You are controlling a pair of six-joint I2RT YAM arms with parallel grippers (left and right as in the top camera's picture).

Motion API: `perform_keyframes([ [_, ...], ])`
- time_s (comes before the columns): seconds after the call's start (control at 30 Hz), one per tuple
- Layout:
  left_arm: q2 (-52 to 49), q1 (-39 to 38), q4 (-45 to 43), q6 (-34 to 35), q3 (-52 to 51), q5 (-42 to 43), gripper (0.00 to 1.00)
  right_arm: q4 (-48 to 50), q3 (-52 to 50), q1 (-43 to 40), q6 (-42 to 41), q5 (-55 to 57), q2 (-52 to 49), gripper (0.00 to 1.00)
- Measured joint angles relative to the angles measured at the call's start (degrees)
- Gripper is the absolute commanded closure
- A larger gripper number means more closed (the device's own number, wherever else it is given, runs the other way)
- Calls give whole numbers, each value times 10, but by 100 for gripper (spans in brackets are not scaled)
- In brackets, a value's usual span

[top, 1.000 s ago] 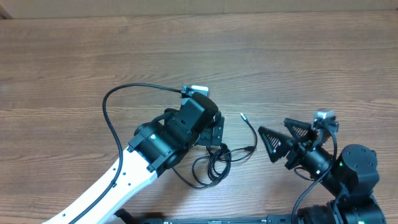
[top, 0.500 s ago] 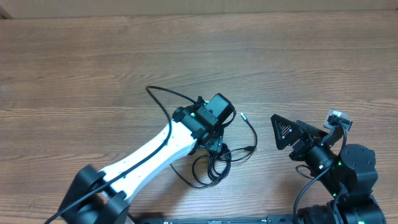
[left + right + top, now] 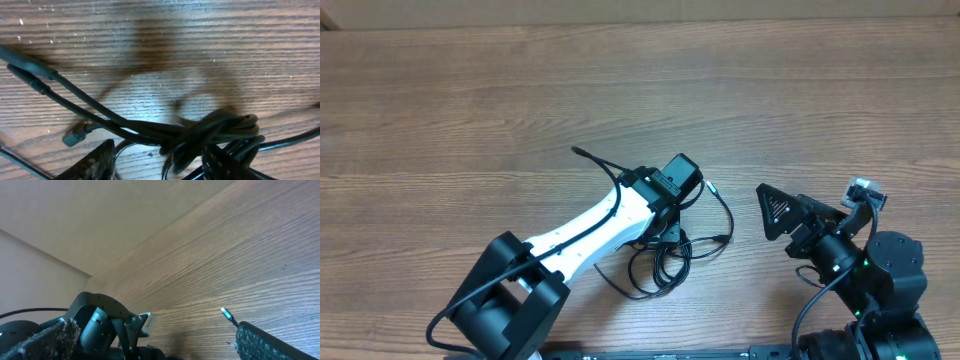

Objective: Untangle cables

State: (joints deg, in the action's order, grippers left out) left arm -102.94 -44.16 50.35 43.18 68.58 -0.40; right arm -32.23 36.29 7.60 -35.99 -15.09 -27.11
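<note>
**Straddling the knot: left arm nearest the bundle**

Overhead: the thin black cables (image 3: pixel 665 262) lay bunched on the brown wood-grain table (image 3: pixel 470 90), near its front edge. They were directly beneath the left gripper (image 3: pixel 665 235). The right gripper (image 3: pixel 772 212) sat well apart to the right.

Left wrist: the left gripper (image 3: pixel 162 165) stood spread and gripped nothing. Its black fingers (image 3: pixel 97 161) flanked the tight dark knot (image 3: pixel 210 132). The strands ran left to right across the gap, so a pinch would probably catch them crosswise.

Right wrist: the right gripper (image 3: pixel 155 347) was spread wide and empty. A small silver-tipped plug end (image 3: pixel 227 315) lay ahead of it on the wood.
</note>
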Motion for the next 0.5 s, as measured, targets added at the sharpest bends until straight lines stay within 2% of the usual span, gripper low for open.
perform_keyframes([
  [0.2,-2,-4,-11,18,0,2,51,-2,0,0,0,5,0,0],
  [0.27,-2,-17,-37,26,0,2,59,-2,0,0,0,7,0,0],
  [0.37,-6,-30,-74,35,-4,0,66,-8,0,0,0,10,0,0],
  [0.4,-11,-35,-81,38,-5,-2,66,-7,0,0,0,10,0,0],
  [0.5,-28,-35,-82,45,-6,-19,78,-5,0,0,0,10,0,0],
])
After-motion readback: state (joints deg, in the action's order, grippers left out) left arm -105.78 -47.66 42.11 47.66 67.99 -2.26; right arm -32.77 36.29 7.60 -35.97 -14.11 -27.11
